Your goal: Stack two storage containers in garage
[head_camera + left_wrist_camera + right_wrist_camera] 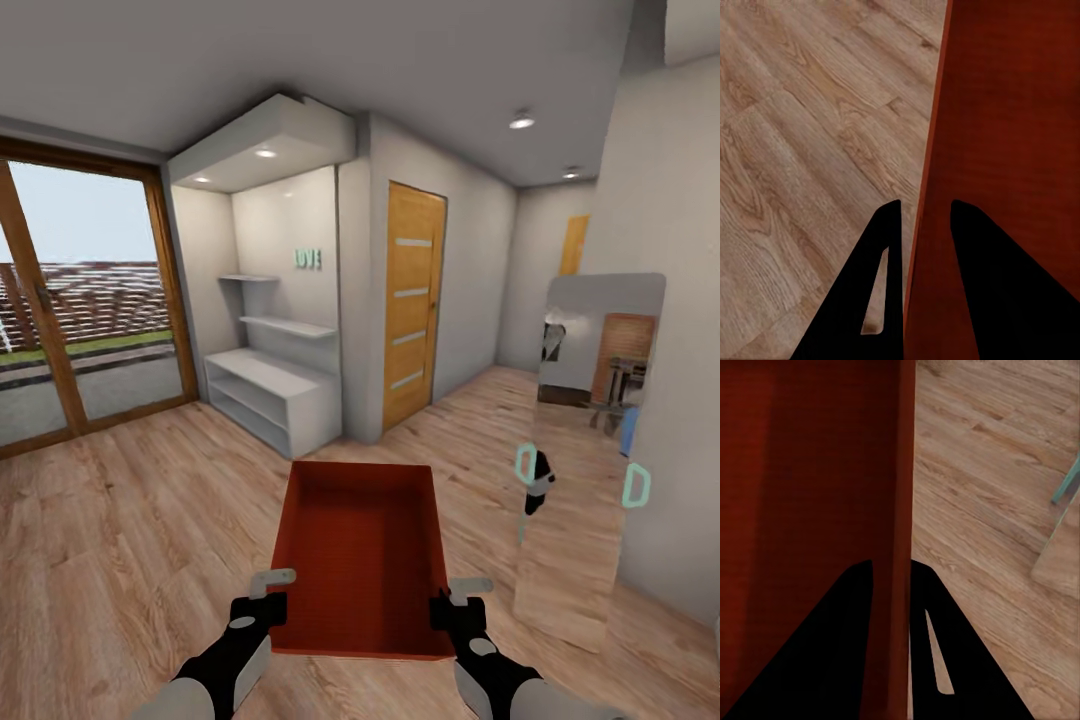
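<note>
An orange-red storage container (pixel 360 555), a shallow rectangular bin with thin plain walls and no lid, is held up in front of the robot above the light wood plank floor (pixel 130 520) of the living room. Its open inside is bare and shaded darker toward the far wall.

The left gripper (pixel 268 600) grasps the container's left wall near the near corner: in the left wrist view its two dark fingers (pixel 881 300) sit one on each side of the thin wall (pixel 926 225), closed narrowly onto it. The right gripper (pixel 458 605) clamps the right wall likewise, one finger inside and one outside.

Ahead stand a wooden door (pixel 412 315), white shelves (pixel 270 385) and wood-framed glass doors (pixel 80 300).
</note>
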Tool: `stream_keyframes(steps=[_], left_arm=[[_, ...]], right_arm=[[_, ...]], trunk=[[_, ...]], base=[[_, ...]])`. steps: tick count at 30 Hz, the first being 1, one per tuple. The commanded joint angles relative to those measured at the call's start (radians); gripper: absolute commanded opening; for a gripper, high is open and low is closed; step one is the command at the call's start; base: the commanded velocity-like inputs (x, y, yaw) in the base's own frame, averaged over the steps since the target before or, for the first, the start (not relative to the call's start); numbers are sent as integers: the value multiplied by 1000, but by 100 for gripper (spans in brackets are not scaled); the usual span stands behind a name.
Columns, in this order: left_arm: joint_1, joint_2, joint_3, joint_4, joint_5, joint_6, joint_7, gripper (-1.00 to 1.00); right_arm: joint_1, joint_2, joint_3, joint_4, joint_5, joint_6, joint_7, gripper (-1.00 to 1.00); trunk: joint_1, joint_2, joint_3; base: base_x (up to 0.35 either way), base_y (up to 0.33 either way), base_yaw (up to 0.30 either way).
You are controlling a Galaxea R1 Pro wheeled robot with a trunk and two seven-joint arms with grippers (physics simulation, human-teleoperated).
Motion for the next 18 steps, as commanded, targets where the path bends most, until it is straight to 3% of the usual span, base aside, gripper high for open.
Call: stream_keyframes(steps=[1,18], left_arm=[[-1,16,43,-4,-18,-39,12,-100],[-1,16,42,-4,-17,-39,12,-100]], right_arm=[[0,0,-55,0,2,2,3,-100],[-1,0,-55,0,1,2,1,-100]], trunk=[[1,-1,-2],[1,-1,4]], base=[[322,0,-98],[322,23,-194]])
